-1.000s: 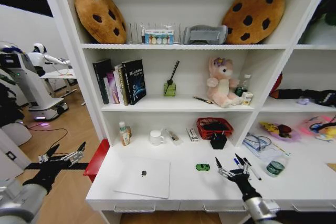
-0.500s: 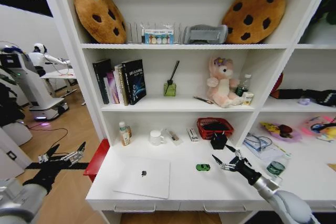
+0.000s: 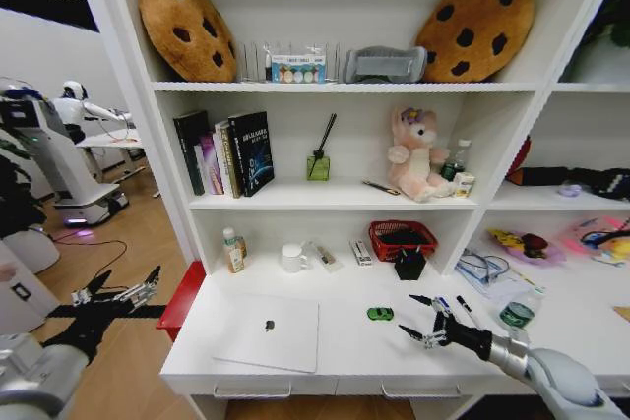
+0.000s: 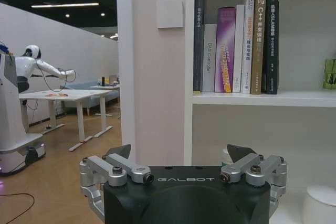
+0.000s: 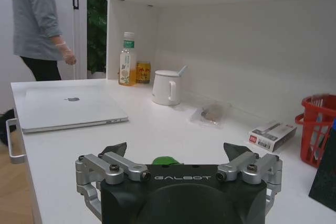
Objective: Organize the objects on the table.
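While the left hand [image 3: 116,294] idles open, the right hand [image 3: 421,318] gapes beside the toy car [image 3: 380,314].

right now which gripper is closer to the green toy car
Right. The right gripper is open just beside the green toy car; the left gripper hangs off the desk's end.

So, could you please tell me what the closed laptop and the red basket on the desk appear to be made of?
The laptop looks like matte silver metal, probably aluminium: its closed lid is smooth and evenly pale with a dark logo. The red basket looks like glossy moulded plastic, judging by its uniform colour and open mesh walls, though coated wire cannot be ruled out.
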{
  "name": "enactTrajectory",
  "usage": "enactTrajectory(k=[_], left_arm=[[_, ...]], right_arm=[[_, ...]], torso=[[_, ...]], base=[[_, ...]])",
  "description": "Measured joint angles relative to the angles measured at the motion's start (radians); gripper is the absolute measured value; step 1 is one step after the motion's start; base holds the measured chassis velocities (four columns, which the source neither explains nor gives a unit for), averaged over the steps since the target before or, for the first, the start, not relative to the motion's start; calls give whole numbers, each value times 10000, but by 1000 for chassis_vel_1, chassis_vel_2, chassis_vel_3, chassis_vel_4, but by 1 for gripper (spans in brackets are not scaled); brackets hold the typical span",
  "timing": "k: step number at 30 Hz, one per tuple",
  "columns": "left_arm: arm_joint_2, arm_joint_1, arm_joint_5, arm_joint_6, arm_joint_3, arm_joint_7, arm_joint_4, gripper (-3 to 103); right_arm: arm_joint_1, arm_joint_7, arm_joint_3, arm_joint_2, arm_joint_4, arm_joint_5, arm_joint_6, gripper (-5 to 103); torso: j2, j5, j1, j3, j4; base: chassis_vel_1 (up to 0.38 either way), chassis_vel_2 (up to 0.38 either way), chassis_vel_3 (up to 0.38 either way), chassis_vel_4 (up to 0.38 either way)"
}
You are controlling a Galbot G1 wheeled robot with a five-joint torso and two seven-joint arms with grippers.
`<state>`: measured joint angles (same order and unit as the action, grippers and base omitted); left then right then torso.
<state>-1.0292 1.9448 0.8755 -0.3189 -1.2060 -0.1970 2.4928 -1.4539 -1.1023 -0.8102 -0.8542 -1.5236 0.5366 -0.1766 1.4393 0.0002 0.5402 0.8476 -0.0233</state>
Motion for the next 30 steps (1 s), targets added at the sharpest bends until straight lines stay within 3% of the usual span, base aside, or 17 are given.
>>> enactTrajectory(k=[7, 30], left_arm=[[0, 1, 0, 3, 0, 0, 0, 100], [0, 0, 0, 4, 0, 0, 0, 100]], right_arm=[[777, -400, 891, 159, 1072, -190, 244, 100], [3548, -110, 3436, 193, 2707, -644, 450, 100]], torso=[[0, -1, 0, 0, 0], [0, -4, 0, 0, 1]], base=[[0, 0, 0, 0], [0, 0, 0, 0]])
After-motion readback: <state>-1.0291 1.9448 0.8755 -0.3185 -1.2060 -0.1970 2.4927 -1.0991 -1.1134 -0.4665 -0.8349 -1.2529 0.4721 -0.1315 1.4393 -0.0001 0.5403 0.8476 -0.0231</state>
